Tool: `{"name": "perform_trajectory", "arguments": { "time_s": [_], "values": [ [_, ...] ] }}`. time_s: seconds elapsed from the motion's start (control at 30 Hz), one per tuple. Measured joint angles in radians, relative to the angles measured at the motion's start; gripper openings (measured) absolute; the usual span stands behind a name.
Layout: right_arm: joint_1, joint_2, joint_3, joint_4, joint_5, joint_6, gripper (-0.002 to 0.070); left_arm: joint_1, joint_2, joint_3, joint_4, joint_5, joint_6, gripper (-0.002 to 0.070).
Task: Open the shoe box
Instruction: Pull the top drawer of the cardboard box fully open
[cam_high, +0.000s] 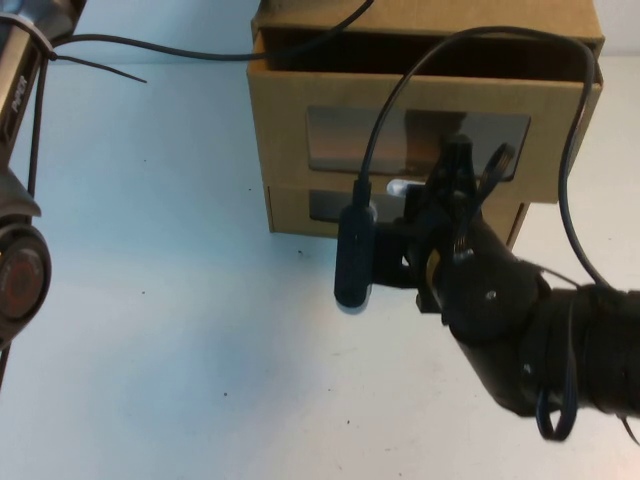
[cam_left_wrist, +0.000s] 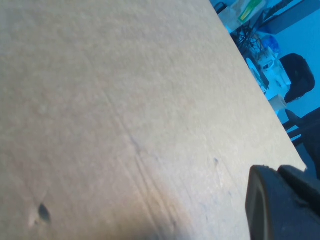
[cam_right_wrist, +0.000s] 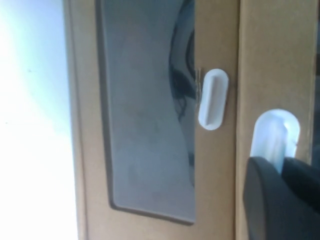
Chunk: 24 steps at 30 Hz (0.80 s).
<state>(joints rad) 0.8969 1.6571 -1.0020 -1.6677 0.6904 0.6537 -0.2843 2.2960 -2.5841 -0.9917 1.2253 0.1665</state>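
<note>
Reaching in from the near right of the box (cam_high: 300, 130), the right arm lies low, wrist angled up at its front; right gripper (cam_right_wrist: 278, 167) clamped on a white handle (cam_right_wrist: 274, 132) there; box far-centre on the table; left gripper (cam_left_wrist: 282, 200) close against plain cardboard, open or shut I cannot tell.

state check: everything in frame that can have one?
Upper drawer: pulled partly out.
Lower drawer: shut.
Right gripper: shut on handle, at the drawer fronts.
Left gripper: shut, close to box wall.
</note>
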Motion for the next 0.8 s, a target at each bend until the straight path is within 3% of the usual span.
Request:
{"name": "perform_trajectory", "arguments": {
  "time_s": [0.8],
  "values": [
    [0.335, -0.154, 0.096, 0.381, 0.241, -0.064, 0.0008, 0.0, 0.0, 0.0, -0.01, 0.005, -0.015, -0.0004]
  ]
}}
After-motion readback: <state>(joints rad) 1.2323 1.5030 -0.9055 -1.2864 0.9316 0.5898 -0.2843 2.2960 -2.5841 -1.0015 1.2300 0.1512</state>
